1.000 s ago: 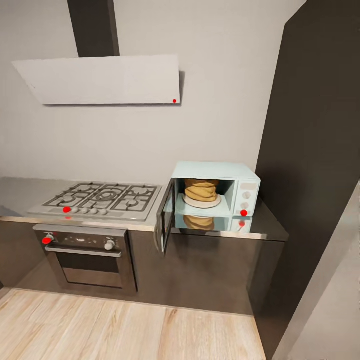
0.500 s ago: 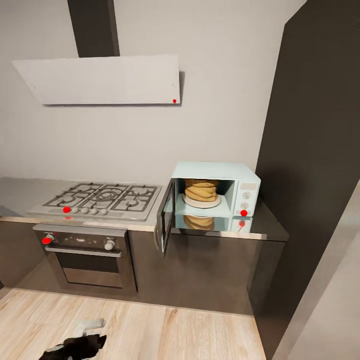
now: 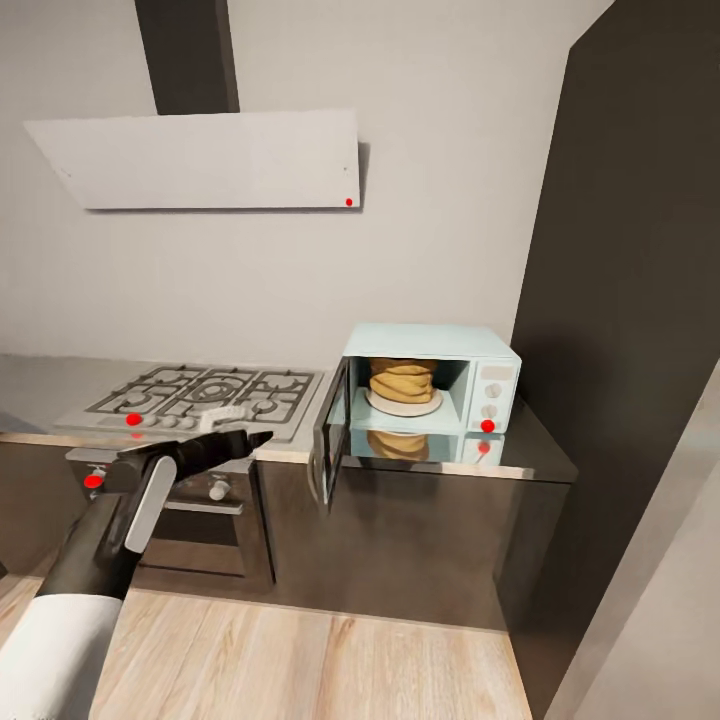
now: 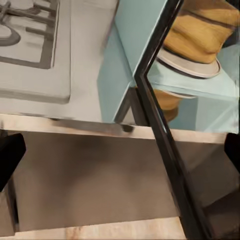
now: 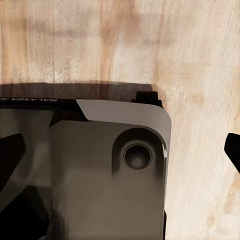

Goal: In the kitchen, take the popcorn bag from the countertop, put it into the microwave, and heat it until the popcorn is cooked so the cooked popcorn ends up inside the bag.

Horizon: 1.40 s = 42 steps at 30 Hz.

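Popcorn bag (image 3: 402,381) sits on the turntable inside the microwave (image 3: 432,378), whose door (image 3: 330,432) hangs wide open over the tabletop (image 3: 300,452) edge. My left end effector (image 3: 240,436) hovers in front of the hob (image 3: 200,396), fingers apart and empty, pointing toward that door. My right end effector (image 5: 120,150) faces the wooden floor (image 5: 200,65) over the robot's base, fingers spread.

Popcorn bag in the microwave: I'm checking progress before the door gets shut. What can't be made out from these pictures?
- Popcorn: the popcorn bag has its mouth hidden by the microwave roof in the head view and cut off by the frame edge in the left wrist view.
- Knob settings: too small on the side panel, head view.
- Left gripper: side-on, head view; jaw gap unclear.
- Right gripper: fingertips cut off by the frame edges, right wrist view.
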Available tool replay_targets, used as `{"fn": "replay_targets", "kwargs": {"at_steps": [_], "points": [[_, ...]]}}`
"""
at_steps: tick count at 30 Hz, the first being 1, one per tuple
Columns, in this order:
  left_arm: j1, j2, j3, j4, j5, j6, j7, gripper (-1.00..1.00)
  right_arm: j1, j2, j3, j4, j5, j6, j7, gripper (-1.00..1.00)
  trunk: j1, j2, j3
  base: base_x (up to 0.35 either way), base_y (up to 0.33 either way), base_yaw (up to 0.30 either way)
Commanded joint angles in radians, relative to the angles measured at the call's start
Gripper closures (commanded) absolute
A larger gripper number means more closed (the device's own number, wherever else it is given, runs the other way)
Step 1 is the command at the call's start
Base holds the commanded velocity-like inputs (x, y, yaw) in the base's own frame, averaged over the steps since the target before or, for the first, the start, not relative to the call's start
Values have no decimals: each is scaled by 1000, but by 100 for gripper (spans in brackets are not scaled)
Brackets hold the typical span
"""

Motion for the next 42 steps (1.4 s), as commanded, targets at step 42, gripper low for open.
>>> {"fn": "replay_targets", "kwargs": {"at_steps": [42], "points": [[-2, -152, -259, 116, -137, -97, -173, -100, -2, -1, -9, 1, 3, 7, 2, -100, 0, -1, -1, 0, 0, -31]]}}
